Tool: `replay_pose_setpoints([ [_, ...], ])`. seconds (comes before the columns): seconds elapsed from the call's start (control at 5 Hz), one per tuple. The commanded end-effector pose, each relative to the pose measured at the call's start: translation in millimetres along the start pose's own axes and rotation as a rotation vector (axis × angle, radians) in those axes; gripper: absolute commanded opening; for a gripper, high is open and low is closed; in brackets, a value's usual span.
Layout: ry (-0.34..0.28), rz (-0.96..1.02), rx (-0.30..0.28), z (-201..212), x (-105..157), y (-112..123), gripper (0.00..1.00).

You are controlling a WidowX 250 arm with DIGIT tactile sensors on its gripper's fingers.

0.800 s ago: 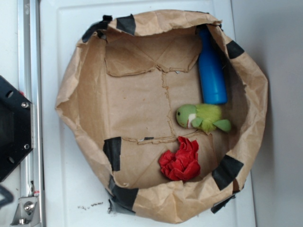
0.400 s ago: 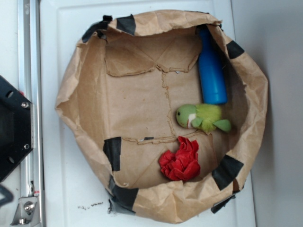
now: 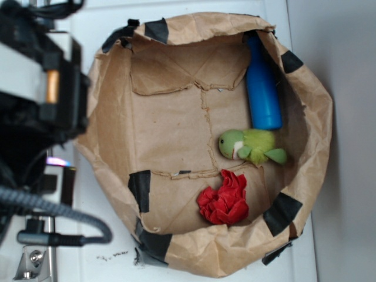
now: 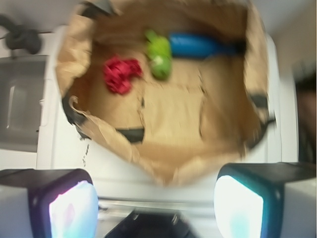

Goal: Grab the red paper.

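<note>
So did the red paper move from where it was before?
No. The red paper sits in the same spot in the exterior view, just below the green plush toy, inside the brown paper bag.

The red paper (image 3: pixel 224 200) (image 4: pixel 120 74) is a bright red, crumpled wad of many folds. It lies loose on the brown paper floor of the bag, close to its near rim, just below the green plush toy (image 3: pixel 252 146) without touching it.

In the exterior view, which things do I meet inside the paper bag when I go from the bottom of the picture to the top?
red paper → green plush toy → blue bottle
</note>
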State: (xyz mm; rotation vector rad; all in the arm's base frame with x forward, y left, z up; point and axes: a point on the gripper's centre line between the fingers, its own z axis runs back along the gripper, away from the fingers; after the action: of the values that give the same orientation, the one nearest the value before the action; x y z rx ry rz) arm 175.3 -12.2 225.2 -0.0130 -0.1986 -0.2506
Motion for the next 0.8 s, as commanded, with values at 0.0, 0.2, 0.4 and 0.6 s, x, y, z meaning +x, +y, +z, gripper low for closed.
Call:
replay_pose_setpoints([
  [0.0, -0.118, -0.444, -0.129, -8, -2, -36, 1.0],
  [0.2, -0.145, -0.481, -0.201, -21, 28, -21, 1.0],
  [0.4, -0.135, -0.415, -0.216, -27, 46, 0, 1.0],
  [0.6, -0.135, -0.415, -0.216, -27, 46, 0, 1.0],
])
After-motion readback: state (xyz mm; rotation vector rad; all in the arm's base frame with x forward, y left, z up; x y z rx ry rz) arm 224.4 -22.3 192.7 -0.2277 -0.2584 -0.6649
